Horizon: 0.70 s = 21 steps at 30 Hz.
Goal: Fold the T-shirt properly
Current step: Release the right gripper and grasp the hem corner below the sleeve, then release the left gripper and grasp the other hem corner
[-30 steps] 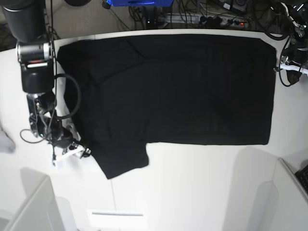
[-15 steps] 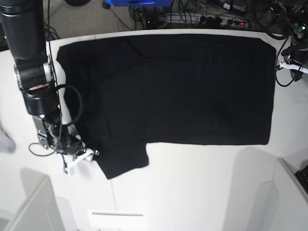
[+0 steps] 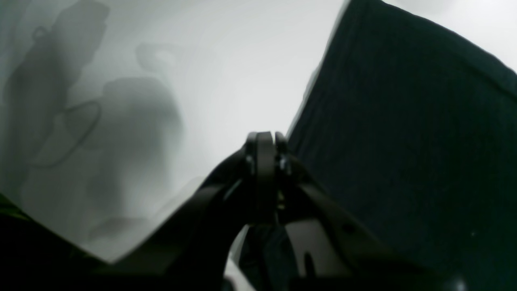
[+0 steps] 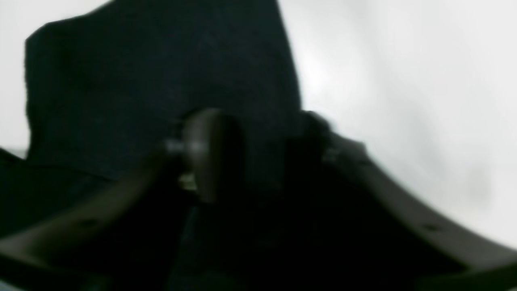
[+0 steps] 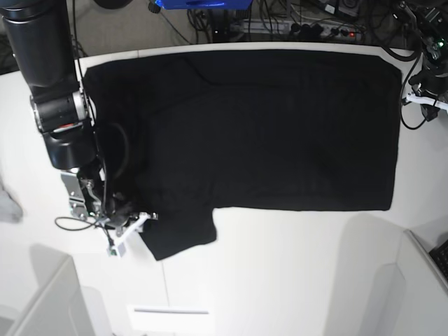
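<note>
Left wrist view: the left gripper (image 3: 264, 161) is pressed together above bare white table (image 3: 226, 68), the black T-shirt (image 3: 404, 141) edge just right of it.

Right wrist view, blurred: the right gripper (image 4: 258, 141) straddles the sleeve edge, jaws partly spread.

Base view: the shirt lies flat across the far table; near side bare.

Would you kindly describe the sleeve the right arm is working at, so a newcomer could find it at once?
A large black T-shirt covers most of the white table. Along its near edge, at the end by the right gripper, one short sleeve juts out toward the table's front. It is the only flap breaking that otherwise straight edge.
</note>
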{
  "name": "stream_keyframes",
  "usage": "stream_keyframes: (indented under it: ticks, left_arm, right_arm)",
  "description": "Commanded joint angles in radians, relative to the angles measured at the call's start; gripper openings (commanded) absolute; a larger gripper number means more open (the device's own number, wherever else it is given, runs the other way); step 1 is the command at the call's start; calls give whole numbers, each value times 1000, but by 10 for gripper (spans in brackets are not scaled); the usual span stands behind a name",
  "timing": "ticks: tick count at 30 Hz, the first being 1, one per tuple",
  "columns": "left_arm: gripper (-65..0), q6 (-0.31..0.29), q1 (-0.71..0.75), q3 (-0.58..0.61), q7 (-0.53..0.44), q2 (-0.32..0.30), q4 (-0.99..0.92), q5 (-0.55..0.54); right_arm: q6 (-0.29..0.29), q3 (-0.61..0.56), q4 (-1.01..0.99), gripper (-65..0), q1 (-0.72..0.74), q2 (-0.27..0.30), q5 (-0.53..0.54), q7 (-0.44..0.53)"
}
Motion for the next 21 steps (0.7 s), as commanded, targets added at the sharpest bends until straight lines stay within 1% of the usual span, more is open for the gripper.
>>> stream_keyframes:
  ticks: [1,3,4,5,7,8,9,11,12,13,15,21]
  left_arm:
    - [-650,2,-16,-4,-21,-17,3,-2]
    - [-650,2,-49,-4,-21,-20,-21,-2]
    - [-650,2,-70,-4,-21,-31,-32,-2]
    - [-566,2,-91,-3,-21,-45,-44,-2]
    - [-360,2,-127,17,-20,-68,-70,-2]
    - [-255,2,-145,36,-20,-92,-84,-2]
    - [-163,2,-164,62,-20,-115,-101,-2]
    - [-43,2,-208,114,-20,-157,-145,-2]
    - [-15,2,-237,139,-20,-177,-182,-2]
    - [-12,2,-271,165,-20,-194,-224,-2]
    - [-12,2,-329,195,-20,-223,-305,-2]
    - [-12,2,-464,255,-21,-270,-503,-1]
  right_arm:
    - [4,4,7,-498,23,6,-4,-15]
    - [4,4,7,-612,23,6,-4,-15]
    - [4,4,7,-650,23,6,-4,-15]
    - [4,4,7,-650,23,6,-4,-15]
    - [4,4,7,-650,23,6,-4,-15]
    - [4,4,7,-650,23,6,-4,-15]
    - [4,4,7,-650,23,6,-4,-15]
    - [4,4,7,-650,23,6,-4,-15]
    - [4,4,7,-650,23,6,-4,-15]
    - [4,4,7,-650,23,8,-4,-15]
    - [4,4,7,-650,23,8,-4,-16]
    - [4,4,7,-650,23,14,-4,-16]
